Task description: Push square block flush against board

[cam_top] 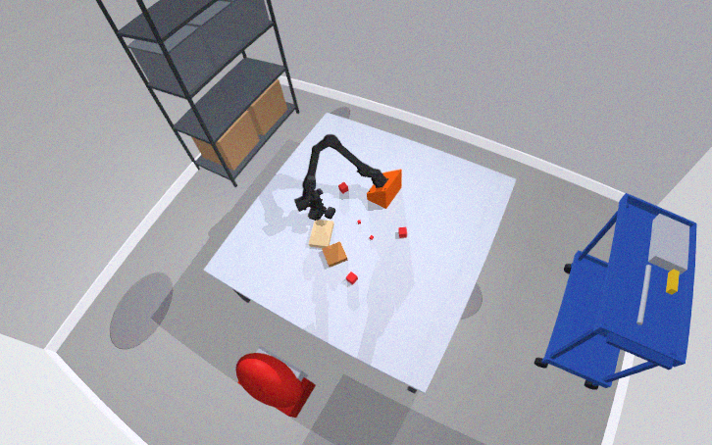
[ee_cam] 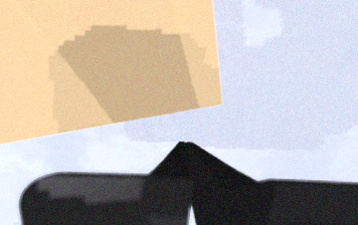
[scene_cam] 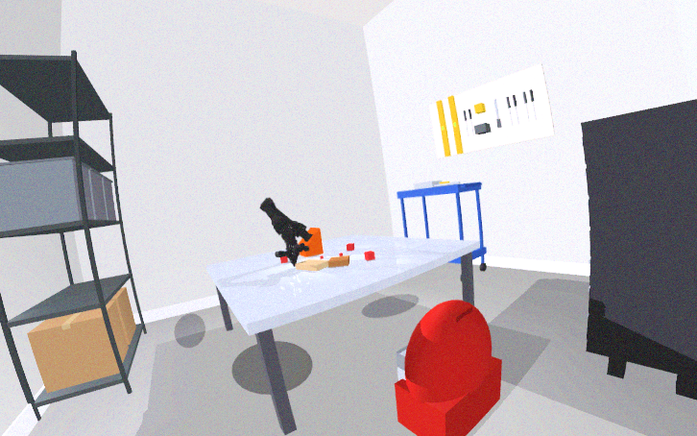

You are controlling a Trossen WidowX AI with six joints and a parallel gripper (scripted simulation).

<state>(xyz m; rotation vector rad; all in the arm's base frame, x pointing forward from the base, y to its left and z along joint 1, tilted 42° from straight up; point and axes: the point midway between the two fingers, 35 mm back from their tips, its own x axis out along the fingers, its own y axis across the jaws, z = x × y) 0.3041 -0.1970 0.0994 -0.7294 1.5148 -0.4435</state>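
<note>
The light tan board (cam_top: 321, 233) (scene_cam: 311, 265) (ee_cam: 30, 65) lies flat on the table. The orange-brown square block (cam_top: 334, 254) (scene_cam: 338, 261) lies flat beside the board's end farther from my gripper, turned at an angle to it. The board's near corner is at or very close to one side of the block; whether they touch cannot be told. No whole side lies along the board. My gripper (cam_top: 321, 217) (scene_cam: 294, 263) (ee_cam: 184, 148) is shut and empty, low at the board's opposite end. The wrist view shows a strip of table between fingertips and board edge. The block is outside the wrist view.
Red cubes (cam_top: 343, 187) (cam_top: 402, 232) (cam_top: 351, 277) stand around the work area, one just beyond the block. Two tiny red cubes (cam_top: 359, 222) (cam_top: 371, 237) lie right of the board. The orange arm base (cam_top: 385, 189) (scene_cam: 312, 242) stands behind. The white table (cam_top: 446, 210) (scene_cam: 246, 302) carries everything.
</note>
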